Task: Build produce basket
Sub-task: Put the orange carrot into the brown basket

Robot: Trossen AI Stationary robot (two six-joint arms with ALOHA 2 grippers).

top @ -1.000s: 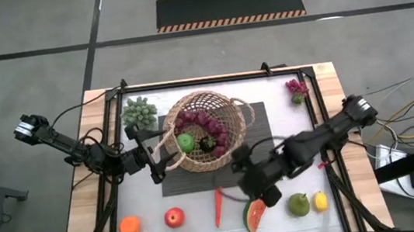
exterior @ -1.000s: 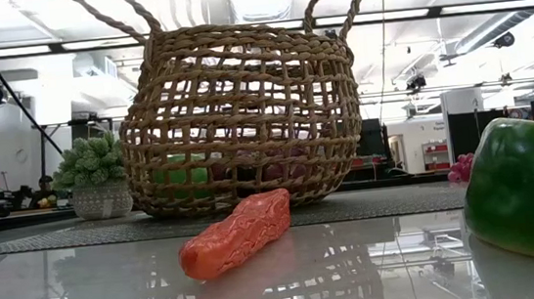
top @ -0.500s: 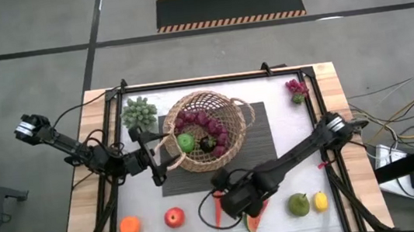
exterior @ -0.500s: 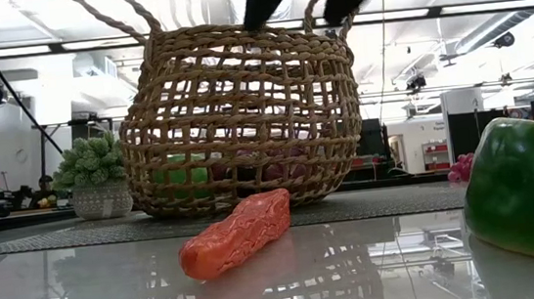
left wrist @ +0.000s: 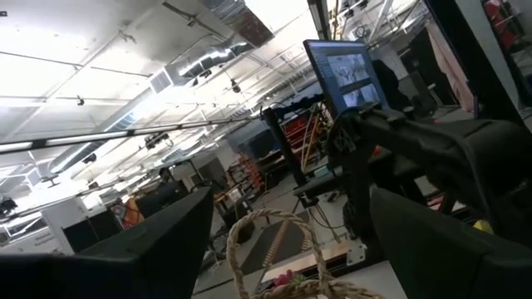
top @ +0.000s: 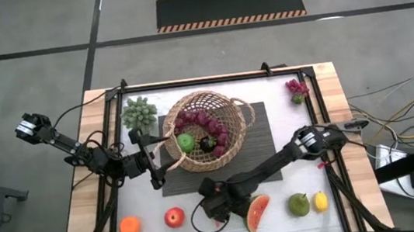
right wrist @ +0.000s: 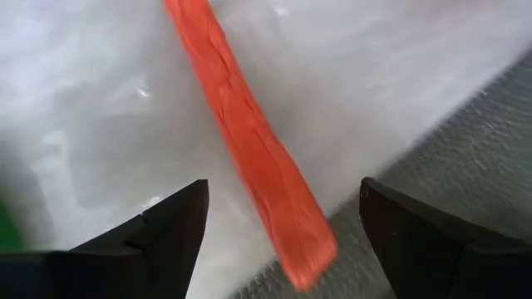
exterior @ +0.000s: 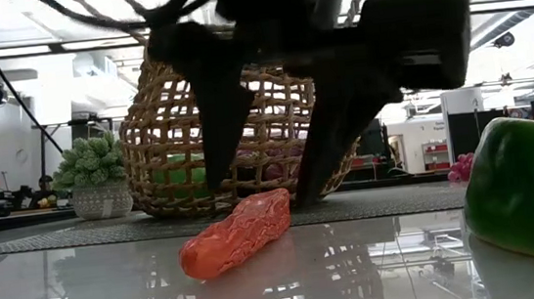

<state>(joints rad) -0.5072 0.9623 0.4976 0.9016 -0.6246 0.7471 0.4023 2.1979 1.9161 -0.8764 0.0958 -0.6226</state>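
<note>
My right arm reaches from the table's right edge toward eight o'clock, stretched low across the front of the table. My right gripper point(top: 215, 202) hangs near the front centre, pointing down at the surface with its fingers point(right wrist: 158, 228) spread wide apart and nothing between them. In the low view point(exterior: 270, 183) both fingers slant down close to the tabletop. My left arm comes in from the left edge toward four o'clock, elbow bent. My left gripper point(top: 155, 157) sits left of centre, fingers point(left wrist: 150, 249) parted and empty, aimed toward three o'clock.
</note>
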